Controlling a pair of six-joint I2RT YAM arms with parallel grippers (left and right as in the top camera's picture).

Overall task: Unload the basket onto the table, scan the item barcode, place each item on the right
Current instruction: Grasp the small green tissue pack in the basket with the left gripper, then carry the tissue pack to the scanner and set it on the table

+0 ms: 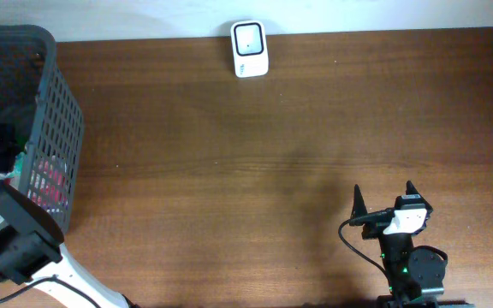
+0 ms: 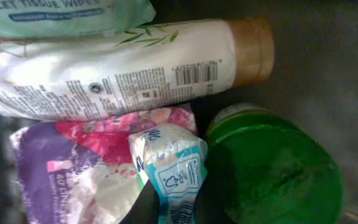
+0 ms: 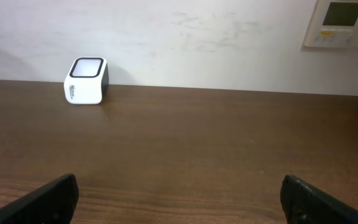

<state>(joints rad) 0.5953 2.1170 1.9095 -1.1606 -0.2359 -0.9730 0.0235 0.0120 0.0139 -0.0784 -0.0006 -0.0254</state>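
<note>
- Nearest the left wrist lens: small packet [image 2: 166,155], clenched in the left pincer [image 2: 174,196], long axis running straight out from it.
- Packet sits inside the basket [image 1: 54,128], beside a bottle [image 2: 135,68] and a green lid [image 2: 272,168].
- Target: scanner [image 1: 249,49] at the far edge of the table [image 1: 229,171], well apart, off to the basket's right; left arm must carry, I judge.
- Right pincer [image 1: 383,192] released, empty.

I count one white scanner [image 1: 249,49] and one dark mesh basket [image 1: 58,111]. Inside the basket are one white bottle [image 2: 123,74], one green-lidded jar [image 2: 272,168], one wipes pack [image 2: 61,12], one floral pouch [image 2: 73,162] and one small blue-and-white packet [image 2: 173,162].
</note>
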